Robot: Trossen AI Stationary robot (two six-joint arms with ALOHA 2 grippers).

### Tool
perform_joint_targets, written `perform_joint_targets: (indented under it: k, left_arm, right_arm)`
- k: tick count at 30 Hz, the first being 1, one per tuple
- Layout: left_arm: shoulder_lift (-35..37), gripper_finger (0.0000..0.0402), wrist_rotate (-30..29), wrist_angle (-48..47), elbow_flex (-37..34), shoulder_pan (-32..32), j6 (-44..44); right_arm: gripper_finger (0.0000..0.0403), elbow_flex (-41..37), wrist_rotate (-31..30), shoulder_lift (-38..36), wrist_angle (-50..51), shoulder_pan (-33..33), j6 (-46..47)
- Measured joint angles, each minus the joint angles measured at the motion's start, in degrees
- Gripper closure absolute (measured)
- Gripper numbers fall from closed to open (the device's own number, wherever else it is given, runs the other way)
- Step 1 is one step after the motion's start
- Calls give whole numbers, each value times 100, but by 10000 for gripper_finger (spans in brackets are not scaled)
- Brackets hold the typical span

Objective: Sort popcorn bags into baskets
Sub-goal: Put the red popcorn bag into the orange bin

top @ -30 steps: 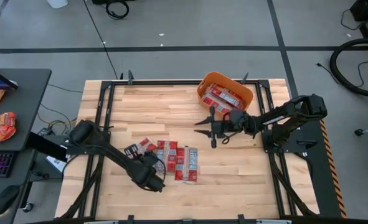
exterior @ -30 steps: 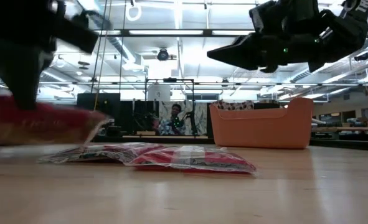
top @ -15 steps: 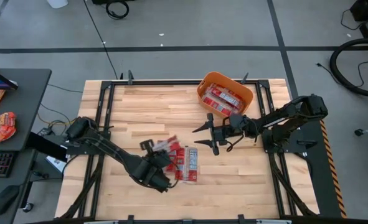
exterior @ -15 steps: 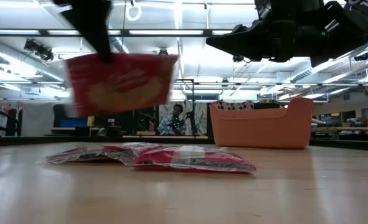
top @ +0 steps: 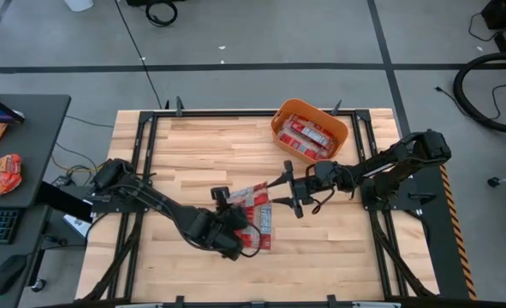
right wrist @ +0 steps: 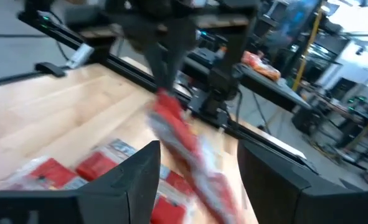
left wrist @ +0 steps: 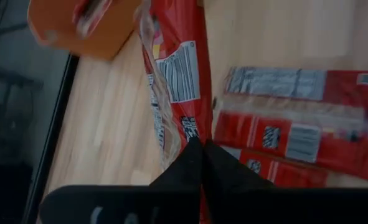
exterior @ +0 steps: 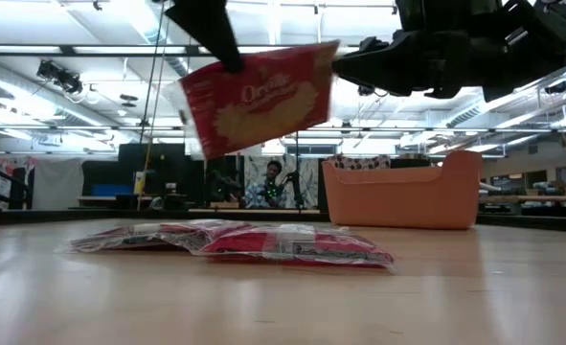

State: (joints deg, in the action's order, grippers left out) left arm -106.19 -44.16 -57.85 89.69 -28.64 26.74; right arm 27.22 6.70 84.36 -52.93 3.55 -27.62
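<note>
Popcorn bag held aloft (exterior: 254, 96): showing red with a cream-yellow centre and white script lettering; its back (left wrist: 177, 74) showing a white barcode panel.
Popcorn bags on the table (top: 257, 224): showing red with white-grey panels.
Basket (top: 311, 127): showing plain orange, red packets inside.
Table (top: 175, 154): showing pale wood grain.
Grippers (top: 280, 192): showing black.

Left arm: dark, six-joint, reaches from the table's left edge across to mid-table, wrist raised off the surface. Left gripper (top: 228, 202) fingers pinched together, clamped on the edge of a flat red popcorn bag (exterior: 257, 97) held in the air. Right arm: extends from the right side toward the centre. Right gripper (top: 282, 193) fingers spread wide, holding nothing, just beside the raised bag.
</note>
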Motion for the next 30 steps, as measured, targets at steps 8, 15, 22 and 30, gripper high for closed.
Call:
perform_joint_targets:
  k: [8,15,22,30]
  left_arm:
    - [0,397,-174,605,0,1,-798]
    - [0,388,-219,603,0,51,-828]
    - [7,378,-361,558,0,91,-249]
    - [310,299,-222,-95,7,33,412]
  right_arm:
    - [206,0,-396,0,251,8,0]
    - [293,0,-411,0,390,9,0]
    - [381,0,-573,0,426,11,-2]
    - [365,0,-3549,-220,1205,233,-249]
